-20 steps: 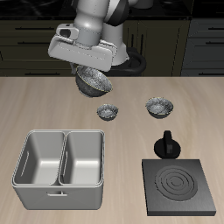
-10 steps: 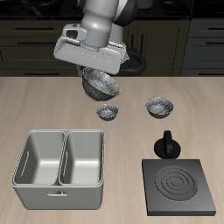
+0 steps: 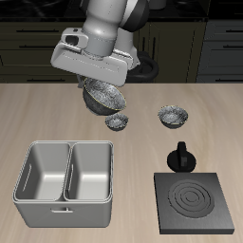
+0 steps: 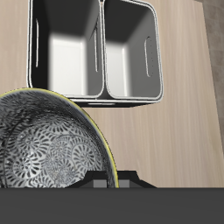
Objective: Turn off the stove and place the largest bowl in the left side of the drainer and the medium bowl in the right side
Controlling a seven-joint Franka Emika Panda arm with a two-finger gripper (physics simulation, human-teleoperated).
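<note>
Fingers (image 3: 104, 85) hold largest bowl (image 3: 104, 96) aloft, above small bowl (image 3: 116, 121); drainer (image 3: 65, 202) nearer front.

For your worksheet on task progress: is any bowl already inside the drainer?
No, both compartments of the drainer show bare floors with nothing in them.

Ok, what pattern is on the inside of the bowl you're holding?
The largest bowl has a dense grey-and-white speckled, floral-like pattern inside, clearest in the wrist view.
</note>
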